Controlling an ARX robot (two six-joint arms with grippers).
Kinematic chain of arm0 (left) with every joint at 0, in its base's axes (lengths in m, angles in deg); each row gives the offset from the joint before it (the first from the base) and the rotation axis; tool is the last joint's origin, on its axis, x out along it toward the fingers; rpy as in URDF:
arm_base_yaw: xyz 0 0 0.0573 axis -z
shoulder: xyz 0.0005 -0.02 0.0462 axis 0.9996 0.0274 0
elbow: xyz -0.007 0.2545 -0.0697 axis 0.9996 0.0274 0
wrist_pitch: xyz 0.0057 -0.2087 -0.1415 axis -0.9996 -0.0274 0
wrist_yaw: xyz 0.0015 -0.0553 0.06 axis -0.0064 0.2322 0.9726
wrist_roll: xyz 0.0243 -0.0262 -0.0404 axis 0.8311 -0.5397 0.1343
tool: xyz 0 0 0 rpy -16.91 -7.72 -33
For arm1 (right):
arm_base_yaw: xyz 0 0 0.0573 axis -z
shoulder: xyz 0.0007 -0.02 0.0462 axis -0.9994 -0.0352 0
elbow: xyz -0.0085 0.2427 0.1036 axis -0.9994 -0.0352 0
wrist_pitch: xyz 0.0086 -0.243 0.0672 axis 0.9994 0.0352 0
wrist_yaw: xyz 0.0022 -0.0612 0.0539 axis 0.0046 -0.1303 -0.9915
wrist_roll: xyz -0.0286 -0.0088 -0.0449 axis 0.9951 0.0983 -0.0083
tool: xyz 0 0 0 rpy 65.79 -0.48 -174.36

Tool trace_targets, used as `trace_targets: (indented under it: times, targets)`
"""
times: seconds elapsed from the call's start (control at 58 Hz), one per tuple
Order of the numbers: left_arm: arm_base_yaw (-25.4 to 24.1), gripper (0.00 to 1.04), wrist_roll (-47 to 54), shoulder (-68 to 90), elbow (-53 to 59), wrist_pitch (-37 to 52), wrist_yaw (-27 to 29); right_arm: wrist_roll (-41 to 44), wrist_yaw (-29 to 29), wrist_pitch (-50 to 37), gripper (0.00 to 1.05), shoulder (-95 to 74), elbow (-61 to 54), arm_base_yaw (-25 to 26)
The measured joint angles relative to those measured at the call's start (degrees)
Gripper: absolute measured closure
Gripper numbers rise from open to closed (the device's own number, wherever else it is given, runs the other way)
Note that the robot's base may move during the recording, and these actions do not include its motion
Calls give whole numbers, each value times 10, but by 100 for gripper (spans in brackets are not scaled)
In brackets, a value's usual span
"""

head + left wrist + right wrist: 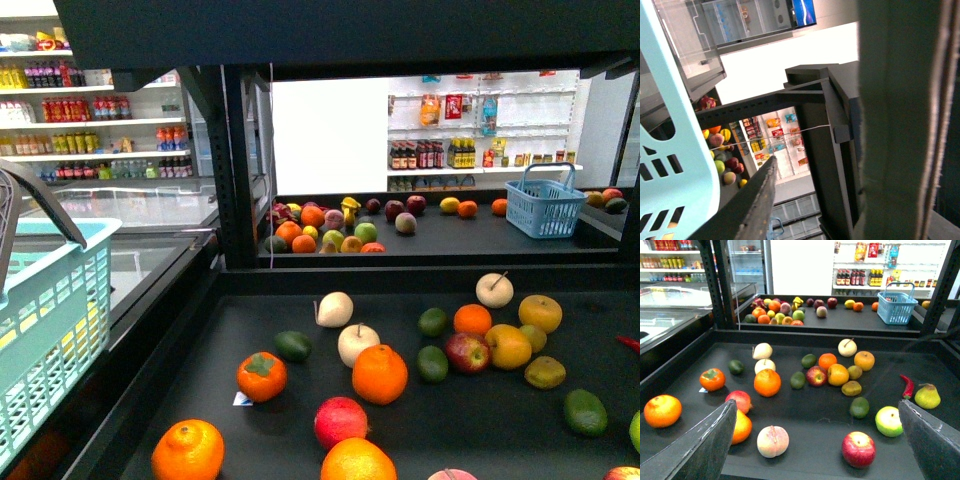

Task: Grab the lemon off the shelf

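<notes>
Right end effector gapes above fruit-strewn shelf; lemon untouched.

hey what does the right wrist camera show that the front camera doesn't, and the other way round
Only the right wrist view shows the right gripper, its dark fingers spread wide apart over the near deck, plus a yellow pear. Only the front view shows the pale teal basket at the left edge. Both show the shelf scattered with fruit, the lemon lying beside a red apple, and the blue basket on the far deck.
</notes>
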Motion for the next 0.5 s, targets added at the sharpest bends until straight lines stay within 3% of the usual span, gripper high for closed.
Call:
trace_targets:
  times: [0.259,0.5]
  targets:
    - [-22,7,28,-38,47,-30,-39,0,0,0,7,0,0,0]
    - [-39,8,36,-65,56,-31,-43,0,0,0,7,0,0,0]
